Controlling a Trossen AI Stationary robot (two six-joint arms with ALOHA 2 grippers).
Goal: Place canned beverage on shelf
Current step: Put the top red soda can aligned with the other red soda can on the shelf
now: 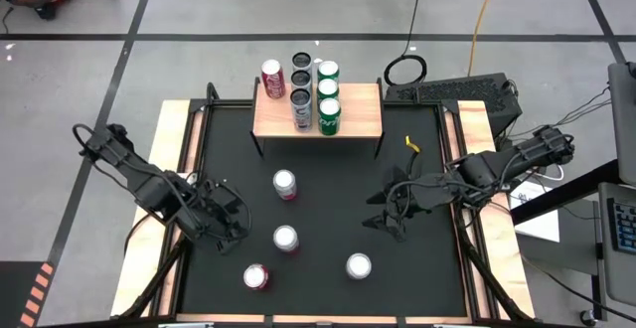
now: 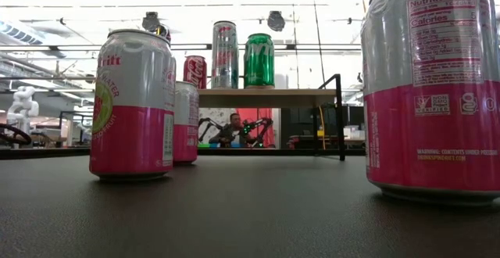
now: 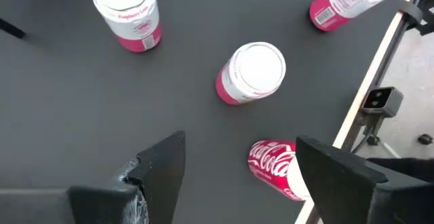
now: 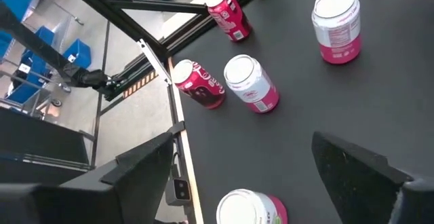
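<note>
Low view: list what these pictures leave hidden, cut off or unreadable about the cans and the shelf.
- Low view: both arms are out of frame; no pincer shows.
- Low view: the near can is cut off by the top and right edges, so its brand name is missing.
- Low view: the shelf shows only three cans; the rest of its cans are hidden behind them.
- High view: labels on the shelf cans are too small to read.

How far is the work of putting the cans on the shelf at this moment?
Done: seven cans stand on the shelf. In hand: nothing; the left end effector hangs open near the red cola can, and the right end effector is open too, holding nothing. Left: five cans on the black table, the cola can, another red can and three pink-and-white cans.
</note>
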